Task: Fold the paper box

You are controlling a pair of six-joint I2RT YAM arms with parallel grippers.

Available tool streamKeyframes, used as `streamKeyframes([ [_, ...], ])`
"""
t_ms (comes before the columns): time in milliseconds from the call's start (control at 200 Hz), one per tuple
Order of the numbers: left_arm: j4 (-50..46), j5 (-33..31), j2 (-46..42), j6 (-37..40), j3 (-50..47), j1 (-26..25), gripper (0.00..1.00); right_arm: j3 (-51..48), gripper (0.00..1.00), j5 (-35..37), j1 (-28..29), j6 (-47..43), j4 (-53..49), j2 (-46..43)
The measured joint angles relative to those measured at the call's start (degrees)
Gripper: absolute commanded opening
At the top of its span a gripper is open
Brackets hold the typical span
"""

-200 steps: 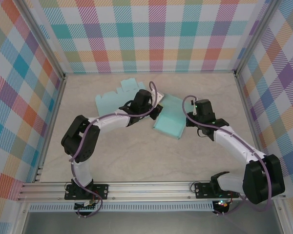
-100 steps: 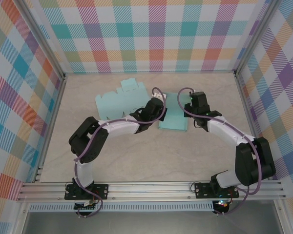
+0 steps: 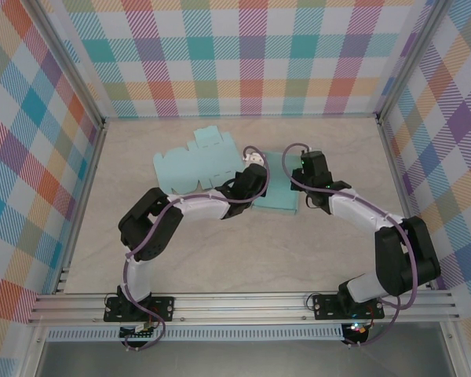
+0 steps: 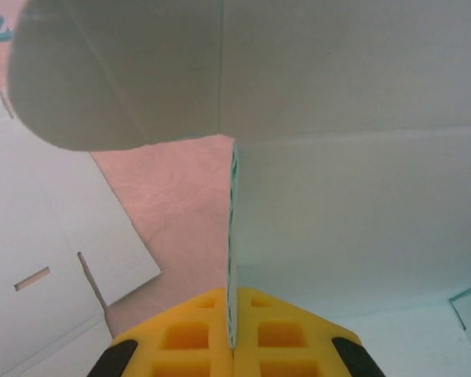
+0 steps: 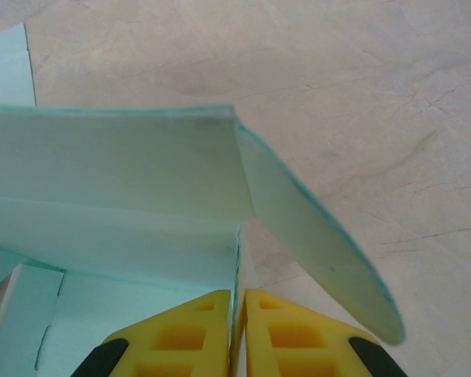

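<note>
Shifted over the last second: the paper box (image 3: 279, 192), turned from a slant to lie square beside the flat sheet (image 3: 190, 162).
Location: on the bench (image 3: 220, 251), just beside the flat sheet, on the right arm's side.
Left jaws: closed on a thin upright wall edge.
Right jaws: slightly open around another wall edge.
Step judged in hand: walls being raised.
Next move is judged to call for the rounded flap (image 5: 322, 243) to be tucked inward.

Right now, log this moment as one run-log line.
paper box: partly folded | left gripper: shut on a panel edge | right gripper: slightly open around a panel edge | flat blank: lying flat, ungripped
</note>
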Motion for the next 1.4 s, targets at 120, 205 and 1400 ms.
streamKeyframes([
  [120, 0.0, -1.7, 0.0, -0.9, -0.5, -0.5, 0.00, -1.1, 0.13, 1.2, 0.9, 0.9, 1.9, 0.0],
  [205, 0.1, -2.7, 0.0, -1.5, -0.9, -0.9, 0.00, -2.3, 0.13, 2.0, 1.5, 1.3, 3.7, -0.4],
  [1400, 16.7, -4.2, -3.3, -9.2, -14.3, -3.8, 0.00, -19.6, 0.06, 3.5, 4.2, -0.3, 21.9, -9.2],
])
